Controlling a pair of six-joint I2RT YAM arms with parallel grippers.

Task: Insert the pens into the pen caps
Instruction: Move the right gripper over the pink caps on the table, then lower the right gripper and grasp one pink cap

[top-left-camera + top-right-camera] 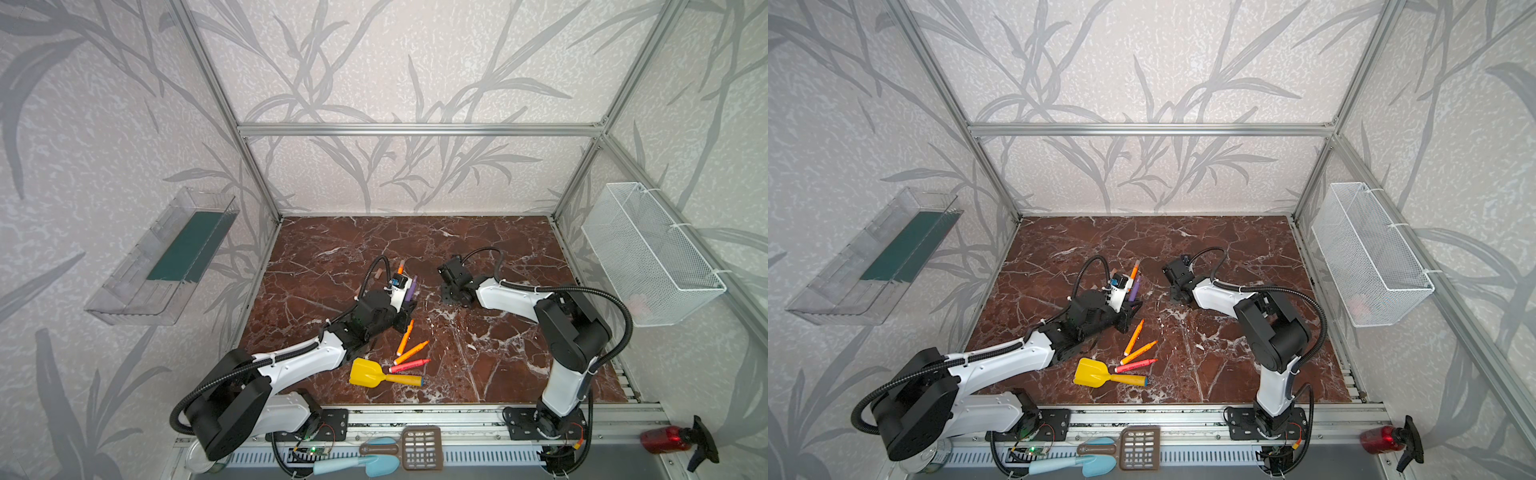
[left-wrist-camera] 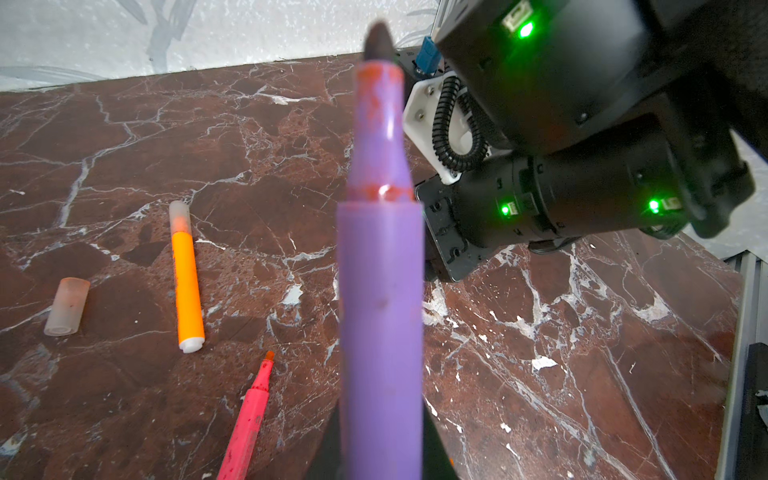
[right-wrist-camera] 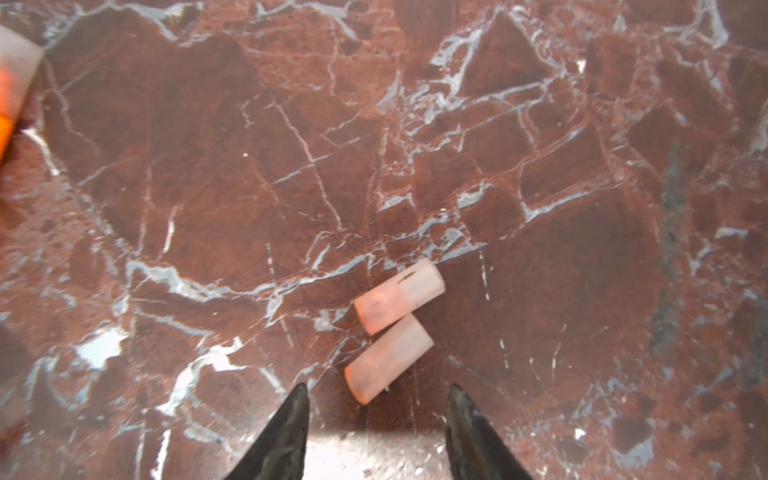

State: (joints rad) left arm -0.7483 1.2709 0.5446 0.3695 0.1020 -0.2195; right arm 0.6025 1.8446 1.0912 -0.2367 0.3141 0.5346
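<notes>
The left gripper (image 1: 408, 306) is pinching the purple pen (image 2: 380, 291). The pen's dark tip is bare and points toward 12 o'clock in both top views. At 3 o'clock from it, the right gripper (image 3: 378, 390) hangs low over the marble table (image 3: 208, 166), jaws spread and holding nothing. Two pen caps (image 3: 399, 297) lie side by side, touching, just ahead of these jaws. Two orange pens (image 1: 405, 337) and a pink-red pen (image 1: 409, 365) lie at 6 o'clock from the left gripper.

desk (image 1: 353, 241): dark red-brown marble pattern, white veins | purple pen (image 2: 380, 291): purple, orange-red smears near the dark tip | capped pen (image 2: 187, 282): orange, white butt end | pen caps (image 3: 399, 297): pale pinkish, half clear | toy shovel (image 1: 365, 372): yellow, blue handle end | walls (image 1: 374, 62): pale grey, leaf pattern
</notes>
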